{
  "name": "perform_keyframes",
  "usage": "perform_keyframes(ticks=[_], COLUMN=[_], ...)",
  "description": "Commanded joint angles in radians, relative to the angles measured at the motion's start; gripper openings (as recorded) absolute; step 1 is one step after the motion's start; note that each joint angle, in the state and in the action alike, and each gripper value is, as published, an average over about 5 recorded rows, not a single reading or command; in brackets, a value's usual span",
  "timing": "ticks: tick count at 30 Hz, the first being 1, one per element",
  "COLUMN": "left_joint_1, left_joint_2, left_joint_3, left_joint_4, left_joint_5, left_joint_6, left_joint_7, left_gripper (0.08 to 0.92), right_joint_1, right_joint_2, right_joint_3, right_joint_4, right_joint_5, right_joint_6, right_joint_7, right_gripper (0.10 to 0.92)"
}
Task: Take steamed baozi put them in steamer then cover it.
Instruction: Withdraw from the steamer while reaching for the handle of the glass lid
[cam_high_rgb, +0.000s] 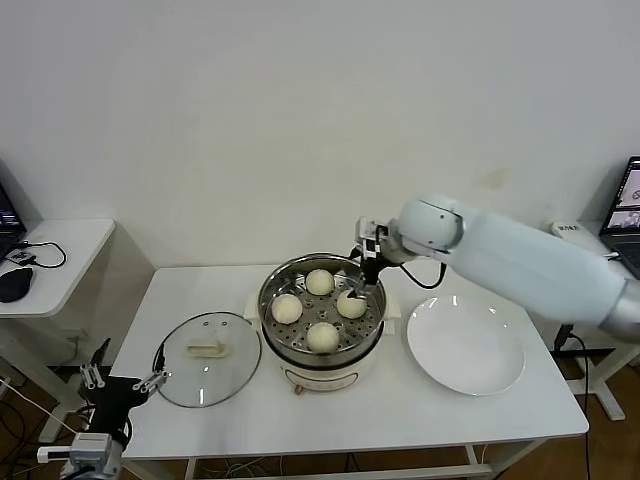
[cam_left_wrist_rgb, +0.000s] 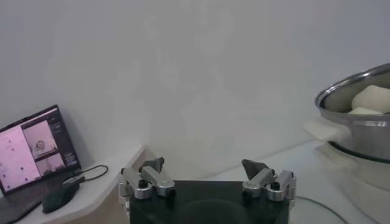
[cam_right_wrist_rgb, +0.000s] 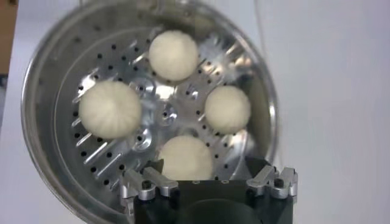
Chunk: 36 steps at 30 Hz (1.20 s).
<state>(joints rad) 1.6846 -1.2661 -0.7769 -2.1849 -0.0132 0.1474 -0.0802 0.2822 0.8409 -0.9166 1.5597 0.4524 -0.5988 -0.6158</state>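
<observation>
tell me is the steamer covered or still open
Open. The lid lies flat on the table left of the steamer, and all four buns show uncovered inside.

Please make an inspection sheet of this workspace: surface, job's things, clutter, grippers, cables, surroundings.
Surface: white table.
Job's things: four buns sit in the steamer; lid lies flat on the table at the steamer's left, not yet on.
Clutter: empty white plate right of the steamer.
Grippers: right gripper over the steamer, jaws open, holding nothing; left gripper raised by the table's left front corner, open.
Cables: black cable on the side desk.
Surroundings: laptop, white wall.
</observation>
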Motion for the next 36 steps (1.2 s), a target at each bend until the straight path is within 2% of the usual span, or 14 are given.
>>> perform_keyframes(ticks=[1,5,10,19,24,29,36], left_joint_1=[-0.012,-0.021,-0.034,-0.046,-0.045,-0.053,-0.076], left_joint_2=[0.003,-0.001,-0.007,0.007,0.026,0.031,0.067], left_joint_3=[-0.01,-0.008,-0.003,0.016,0.009,-0.037,0.027], left_joint_4=[0.028,0.064,0.104,0.165,0.19,0.259,0.344], left_joint_5=[-0.051,-0.063,-0.054,0.107,0.417,0.931,1.228], left_joint_6=[-0.049,-0.095,-0.119,-0.126,-0.165,-0.316,-0.341], left_joint_7=[-0.004,-0.004,-0.001,0.008,0.0,-0.051,-0.08], left_gripper=[0.823,0.823,0.823,0.823,0.823,0.823,0.823], right_joint_1=[-0.549,-0.907,-1.302,-1.65,-1.753,-1.81,-1.875], right_joint_2=[-0.228,-0.175,0.007,0.379,0.491,0.537,0.587], right_joint_3=[0.485,0.818,1.208,1.658,1.767,1.821,1.858], right_joint_4=[0.241,0.256,0.292,0.343,0.384,0.407,0.42], right_joint_5=[0.002,-0.134,-0.224,-0.212,-0.191,-0.228,-0.284], right_joint_6=[0.294,0.477,0.68,0.772,0.752,0.725,0.722], right_joint_7=[0.554,0.614,0.608,0.432,0.403,0.427,0.45], right_gripper=[0.823,0.823,0.823,0.823,0.823,0.823,0.823])
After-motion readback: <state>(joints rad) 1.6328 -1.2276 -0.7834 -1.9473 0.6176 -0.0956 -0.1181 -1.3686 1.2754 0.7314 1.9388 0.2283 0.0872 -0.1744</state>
